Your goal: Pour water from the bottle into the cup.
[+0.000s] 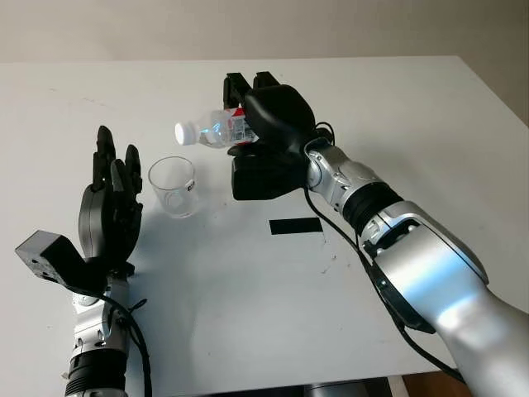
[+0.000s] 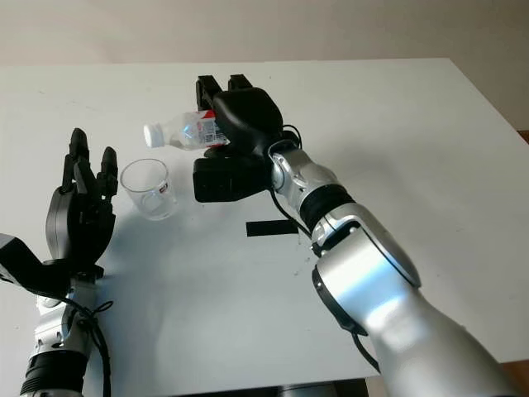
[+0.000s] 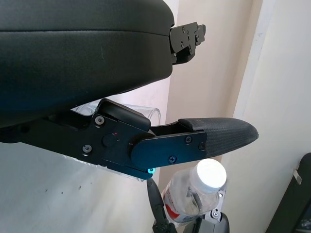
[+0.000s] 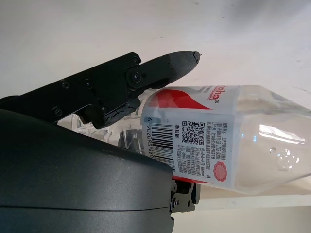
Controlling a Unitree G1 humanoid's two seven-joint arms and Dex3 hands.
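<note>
right hand [image 1: 263, 124] fingers clamped round bottle [image 1: 216, 128], tilted, cap on, mouth above cup [image 1: 173, 186] | left hand [image 1: 111, 207] open beside cup | tip slowly, mouth over rim

left hand [image 1: 111, 194]: showing black fingers, grey shell
right hand [image 1: 269, 124]: showing glossy black shell
forearms: gleaming silver, trailing black cables
screws: dotting finger links

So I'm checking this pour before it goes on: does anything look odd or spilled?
One thing: the right hand holds the bottle tipped toward the cup, yet its white cap is on, so no water can come out. No spill shows on the table. The left hand is open beside the cup.
</note>
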